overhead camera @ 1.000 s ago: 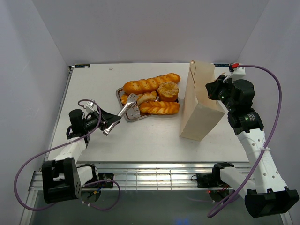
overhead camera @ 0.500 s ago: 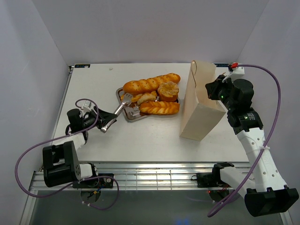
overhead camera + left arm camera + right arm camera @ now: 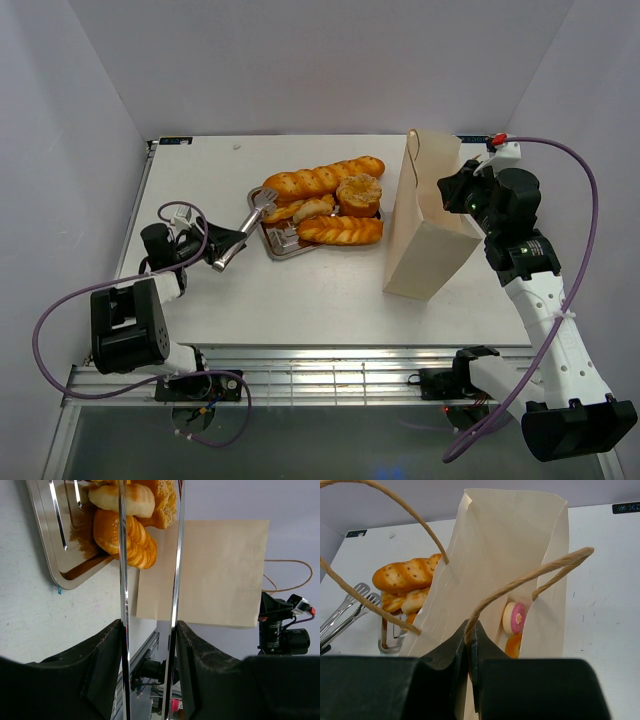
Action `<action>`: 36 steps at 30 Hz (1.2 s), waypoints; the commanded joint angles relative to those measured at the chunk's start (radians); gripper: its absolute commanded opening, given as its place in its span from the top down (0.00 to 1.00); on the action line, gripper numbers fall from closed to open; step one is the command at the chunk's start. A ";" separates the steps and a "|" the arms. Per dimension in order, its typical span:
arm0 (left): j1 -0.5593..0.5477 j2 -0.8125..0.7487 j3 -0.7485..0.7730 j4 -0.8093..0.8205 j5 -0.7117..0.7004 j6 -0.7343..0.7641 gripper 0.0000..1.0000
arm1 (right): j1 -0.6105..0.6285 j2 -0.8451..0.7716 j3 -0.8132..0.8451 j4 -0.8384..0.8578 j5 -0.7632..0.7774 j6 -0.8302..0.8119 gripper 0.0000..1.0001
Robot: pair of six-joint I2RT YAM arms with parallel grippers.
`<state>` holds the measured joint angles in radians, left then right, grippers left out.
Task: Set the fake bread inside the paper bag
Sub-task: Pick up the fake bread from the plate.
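The fake bread sits on a silver tray [image 3: 279,251]: a long baguette [image 3: 322,178], a round bun [image 3: 358,192], a twisted loaf [image 3: 340,230] and a small roll [image 3: 310,208]. My left gripper [image 3: 222,250] holds metal tongs [image 3: 245,222], whose open tips hover at the tray's far-left corner; nothing is between them. In the left wrist view, the tong arms [image 3: 121,580] run between my fingers [image 3: 107,647] toward the bread [image 3: 127,535]. The paper bag [image 3: 430,225] stands upright on the right. My right gripper [image 3: 470,630] is shut on its string handle, and a pink-iced donut [image 3: 514,617] shows inside.
The bag stands just right of the tray, almost touching the bun. The table's back edge and side walls hem the area in. Purple cables loop off both arms near the front rail [image 3: 330,375].
My left arm has drawn back to the left, and the tong tips have slid from the tray's left part to its far-left corner. The right arm and bag have stayed still.
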<state>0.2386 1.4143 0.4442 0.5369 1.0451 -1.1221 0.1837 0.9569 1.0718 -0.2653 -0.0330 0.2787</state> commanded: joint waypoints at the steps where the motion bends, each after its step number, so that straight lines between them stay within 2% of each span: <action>1: 0.005 0.024 0.044 0.064 0.029 -0.016 0.45 | 0.002 0.000 0.028 0.018 -0.004 -0.019 0.92; 14: 0.005 0.075 0.037 0.075 0.023 -0.028 0.44 | 0.002 -0.001 0.016 0.035 -0.005 -0.012 0.92; 36: -0.013 0.186 0.113 0.132 0.016 -0.065 0.41 | 0.002 -0.001 0.016 0.040 -0.001 -0.012 0.92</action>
<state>0.2325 1.6009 0.5247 0.6224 1.0473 -1.1854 0.1837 0.9573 1.0718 -0.2584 -0.0368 0.2794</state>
